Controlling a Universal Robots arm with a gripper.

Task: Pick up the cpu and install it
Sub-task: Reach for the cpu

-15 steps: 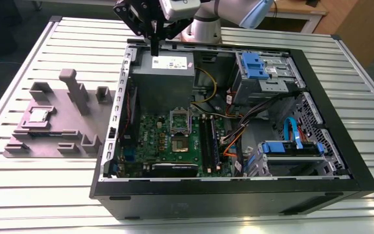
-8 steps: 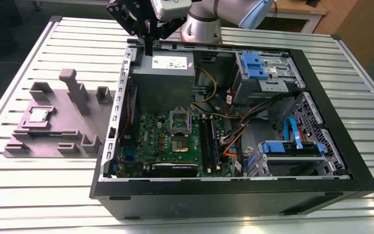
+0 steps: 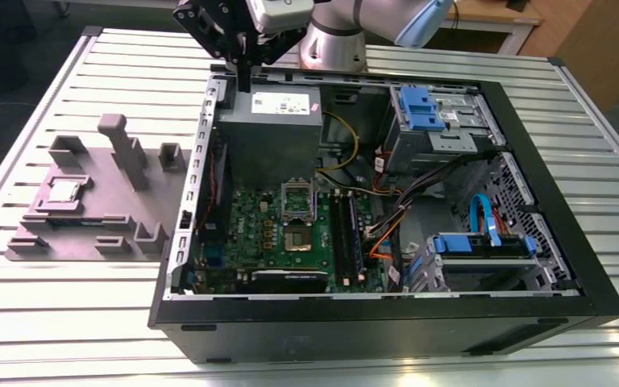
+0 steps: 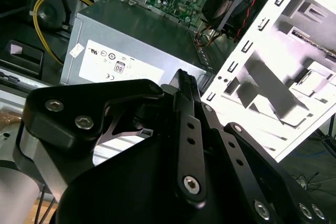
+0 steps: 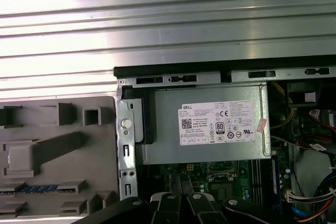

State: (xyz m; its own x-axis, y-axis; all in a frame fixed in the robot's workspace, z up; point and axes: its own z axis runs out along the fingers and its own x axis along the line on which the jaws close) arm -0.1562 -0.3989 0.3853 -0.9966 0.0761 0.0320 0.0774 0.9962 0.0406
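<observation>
Over the case's [image 3: 396, 326] corner by the power supply [image 3: 270, 133], jaws hang together, empty; cpu [image 3: 65, 190] sits on the grey fixture [image 3: 84, 242] on the table [image 3: 73, 322], well apart.

Pretty clearly a robotics lab bench: ribbed aluminium table [image 3: 73, 322], a gutted desktop PC case [image 3: 396, 334], a grey parts fixture [image 3: 84, 242] beside it, and a robot arm [image 3: 337, 40] over it all.
</observation>
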